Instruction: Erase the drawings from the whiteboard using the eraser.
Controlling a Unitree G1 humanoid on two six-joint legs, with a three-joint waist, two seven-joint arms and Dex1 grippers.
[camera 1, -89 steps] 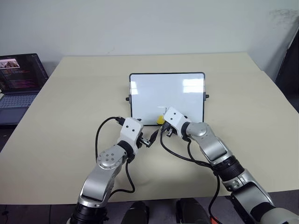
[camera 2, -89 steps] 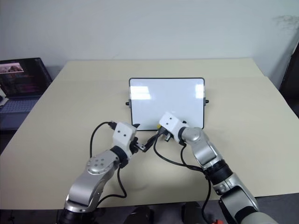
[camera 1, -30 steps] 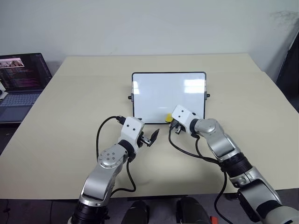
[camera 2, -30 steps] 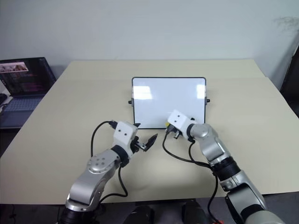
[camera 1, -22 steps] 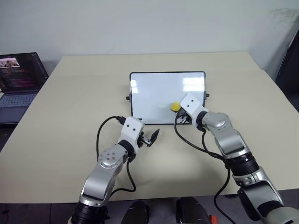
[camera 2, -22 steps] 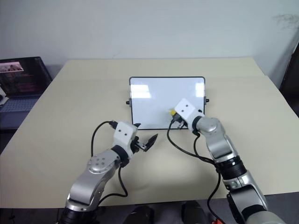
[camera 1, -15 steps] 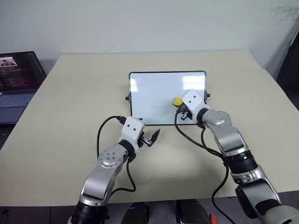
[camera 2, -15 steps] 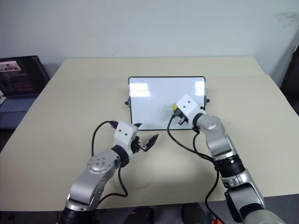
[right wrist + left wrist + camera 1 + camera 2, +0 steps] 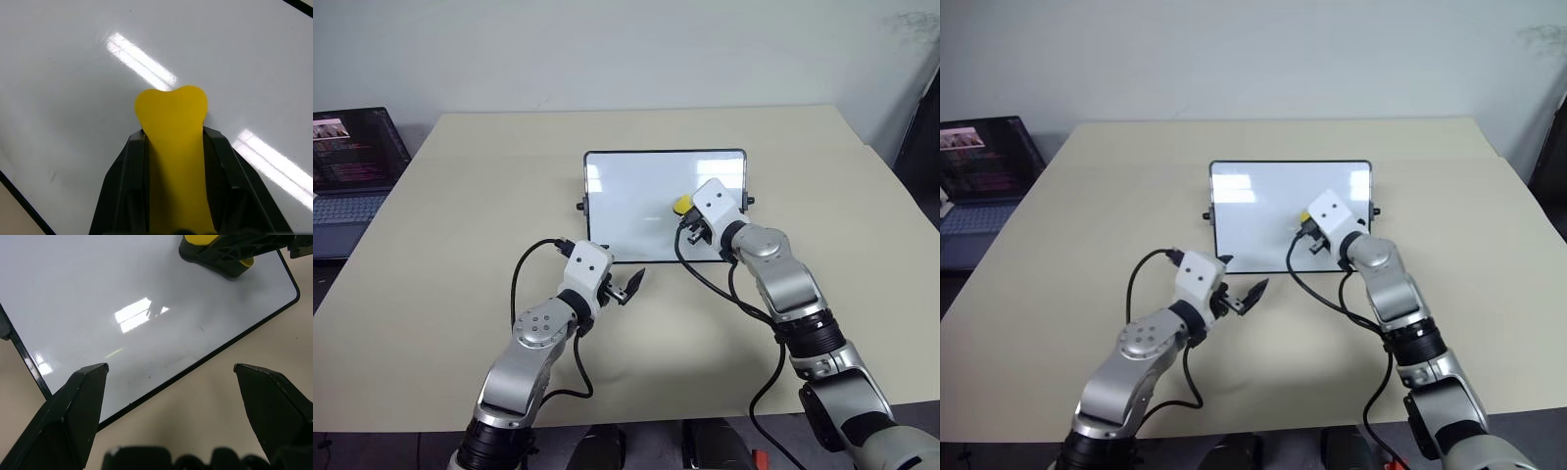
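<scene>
The whiteboard (image 9: 626, 201) stands tilted at the middle of the beige table. My right gripper (image 9: 686, 216) is shut on the yellow eraser (image 9: 681, 205), whose dark underside presses on the board's right-centre area. In the right wrist view the eraser (image 9: 172, 122) sticks out between the two black fingers (image 9: 133, 161). My left gripper (image 9: 631, 286) hovers open just in front of the board's lower edge, with nothing between its fingers (image 9: 80, 401). The drawings are out of view: the board's face looks white apart from a few faint specks (image 9: 200, 327).
An open laptop (image 9: 352, 166) sits at the table's far left edge. Black cables (image 9: 700, 284) loop from both wrists over the table (image 9: 460, 245) in front of the board. Small black knobs (image 9: 581, 207) stick out at the board's sides.
My right gripper has carried the eraser up the board, from its lower edge to its right-centre area. The left gripper has stayed where it was.
</scene>
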